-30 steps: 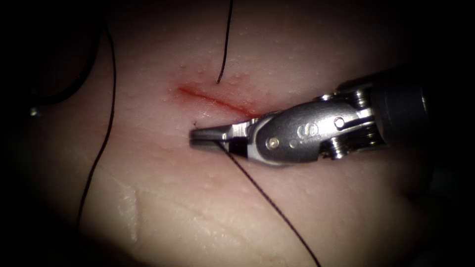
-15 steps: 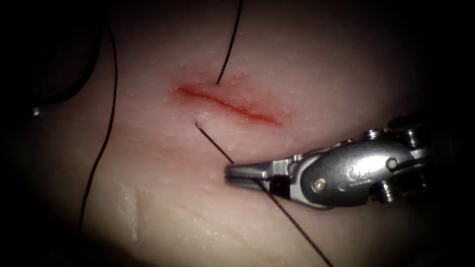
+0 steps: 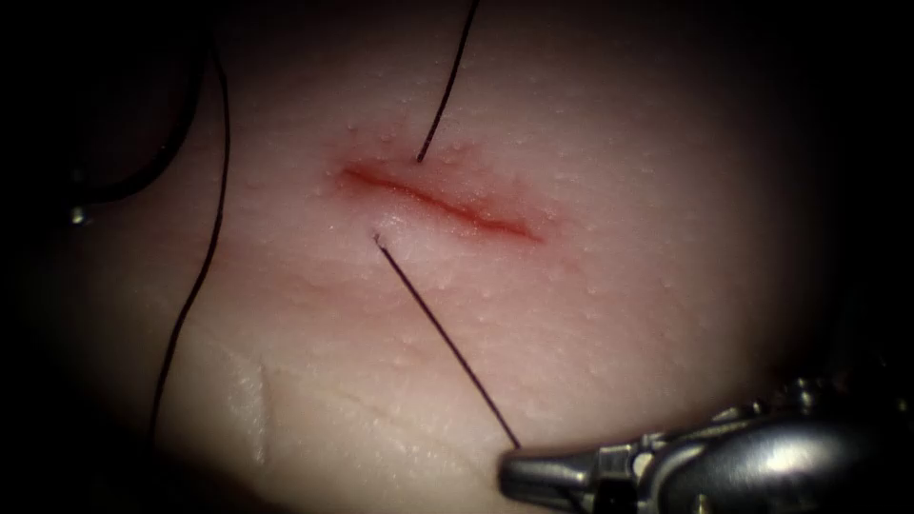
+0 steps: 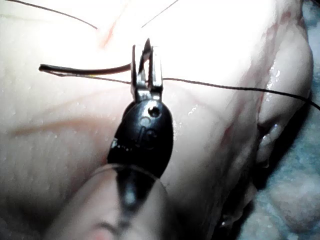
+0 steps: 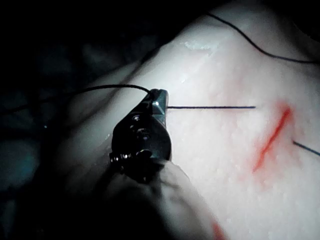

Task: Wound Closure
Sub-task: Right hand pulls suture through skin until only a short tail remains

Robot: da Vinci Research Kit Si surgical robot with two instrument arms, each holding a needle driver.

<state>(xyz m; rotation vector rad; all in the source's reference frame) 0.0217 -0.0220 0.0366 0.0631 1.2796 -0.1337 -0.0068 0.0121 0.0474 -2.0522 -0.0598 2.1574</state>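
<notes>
The tissue [image 3: 590,314] is pale and pimpled, and its cut [image 3: 438,202] is a short red slanted line at the middle of the endoscope view. The right tool [image 3: 509,471] sits well below and right of the cut, fingers closed on the thread [image 3: 447,343], which runs taut to a point just below the cut's left end. The left wrist view adds the left tool [image 4: 146,60], its fingers closed near one end of the dark needle [image 4: 85,68], which lies across the tissue; whether it enters, I cannot tell.
</notes>
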